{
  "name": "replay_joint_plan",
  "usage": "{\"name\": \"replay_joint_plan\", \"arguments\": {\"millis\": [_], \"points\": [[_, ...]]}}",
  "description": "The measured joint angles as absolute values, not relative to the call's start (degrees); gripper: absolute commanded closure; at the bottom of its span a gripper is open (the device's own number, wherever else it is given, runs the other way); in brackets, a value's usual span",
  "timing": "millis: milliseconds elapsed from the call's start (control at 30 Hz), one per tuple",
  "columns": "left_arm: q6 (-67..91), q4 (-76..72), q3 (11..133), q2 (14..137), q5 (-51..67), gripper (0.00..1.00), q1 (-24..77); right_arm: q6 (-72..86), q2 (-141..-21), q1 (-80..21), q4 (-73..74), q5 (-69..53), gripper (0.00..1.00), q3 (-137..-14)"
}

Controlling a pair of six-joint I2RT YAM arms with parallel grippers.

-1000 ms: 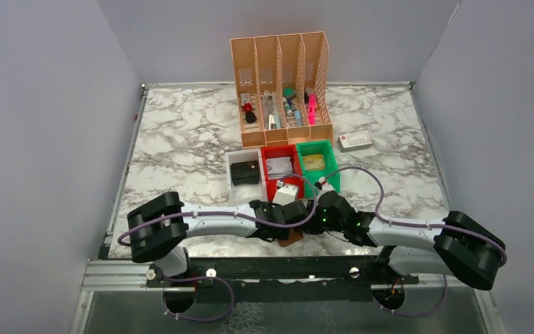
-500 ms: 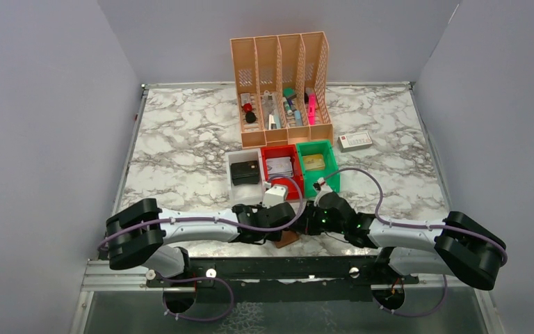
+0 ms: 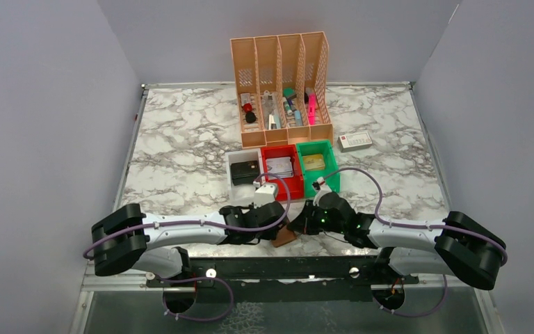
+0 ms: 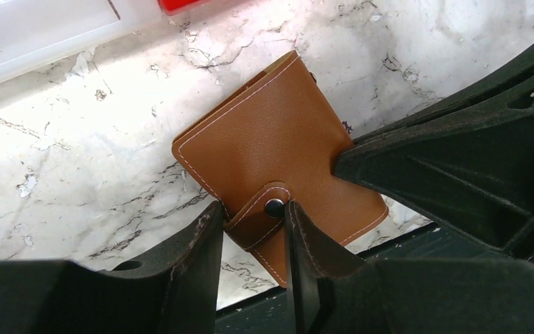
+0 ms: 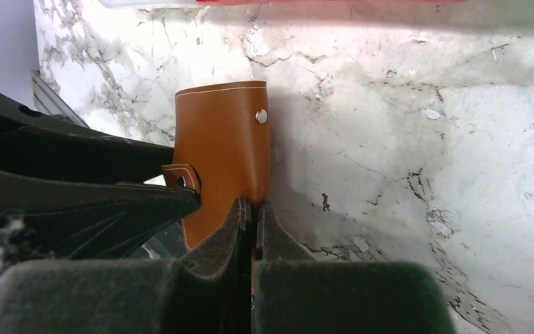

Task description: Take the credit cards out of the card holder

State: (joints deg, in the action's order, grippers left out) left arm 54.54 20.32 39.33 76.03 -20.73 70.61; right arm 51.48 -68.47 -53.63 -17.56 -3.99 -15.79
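The left tool (image 4: pixel 254 233) is closed partway on the snap tab (image 4: pixel 250 224) of the card holder (image 4: pixel 271 139), with a finger pressed against each side of the tab. The right tool (image 5: pixel 253 212) is all but fully closed, pinching the holder's thin edge. On the cover, a bare metal stud (image 5: pixel 261 116) sits apart from the tab. From above, the left tool reaches the holder from 9 o'clock and the right from 3 o'clock. The brown holder sits at the counter's (image 3: pixel 181 139) near edge, at 6 o'clock from the red bin (image 3: pixel 278 147).
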Motion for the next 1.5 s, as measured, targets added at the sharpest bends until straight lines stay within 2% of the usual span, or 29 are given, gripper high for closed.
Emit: {"name": "replay_joint_plan", "arguments": {"millis": [267, 467, 533, 767, 900, 1067, 1300, 1500], "points": [[56.4, 20.5, 38.5, 73.8, -20.8, 0.88, 70.1, 52.1, -68.1, -53.7, -17.9, -4.0, 0.99, -15.8], [57.7, 26.7, 38.0, 73.2, -25.0, 0.86, 68.4, 51.8, -67.5, -53.6, -13.4, -3.2, 0.99, -14.8], [57.9, 27.8, 38.0, 73.2, -25.4, 0.81, 68.4, 51.8, -67.2, -53.6, -13.0, -3.2, 0.99, -14.8], [57.6, 28.8, 38.0, 73.2, -25.6, 0.46, 68.4, 51.0, -66.4, -53.6, -11.6, -3.3, 0.88, -14.9], [56.7, 26.9, 38.2, 73.2, -24.7, 0.36, 68.4, 49.9, -66.1, -53.6, -9.9, -3.2, 0.88, -15.6], [56.0, 22.9, 39.6, 73.7, -22.0, 0.31, 68.4, 49.5, -66.0, -53.6, -9.3, -3.2, 0.88, -15.8], [54.8, 20.3, 44.7, 81.7, -18.7, 0.3, 69.9, 49.5, -66.0, -53.6, -9.2, -3.2, 0.87, -15.8], [53.8, 22.4, 48.2, 87.9, -18.0, 0.37, 71.2, 49.5, -65.3, -53.6, -8.4, -2.8, 0.87, -15.8]]}}
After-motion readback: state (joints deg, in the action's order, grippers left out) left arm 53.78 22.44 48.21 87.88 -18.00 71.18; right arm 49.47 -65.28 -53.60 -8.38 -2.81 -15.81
